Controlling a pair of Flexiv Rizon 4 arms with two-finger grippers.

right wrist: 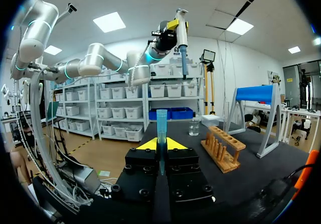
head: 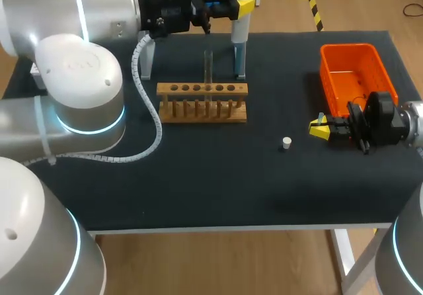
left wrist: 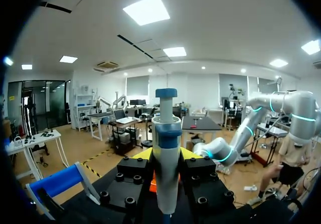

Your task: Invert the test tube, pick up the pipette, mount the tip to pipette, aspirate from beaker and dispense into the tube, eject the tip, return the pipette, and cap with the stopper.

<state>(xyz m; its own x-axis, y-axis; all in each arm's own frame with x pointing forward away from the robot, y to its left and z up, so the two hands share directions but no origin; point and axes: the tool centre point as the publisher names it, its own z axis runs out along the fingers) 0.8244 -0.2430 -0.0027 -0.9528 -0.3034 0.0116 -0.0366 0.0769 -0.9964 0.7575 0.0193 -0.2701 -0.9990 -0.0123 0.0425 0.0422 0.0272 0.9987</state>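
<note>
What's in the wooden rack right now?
One clear tube stands in the rack; the other holes look empty. The tube's bottom is hidden by the rack's top board.

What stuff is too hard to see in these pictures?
Beaker: not in head view, maybe behind left arm; fill too small in right wrist view.
Pipette, lower end: left wrist view, hidden behind left gripper.
Tip, lower end: right wrist view, hidden inside right gripper.
</note>
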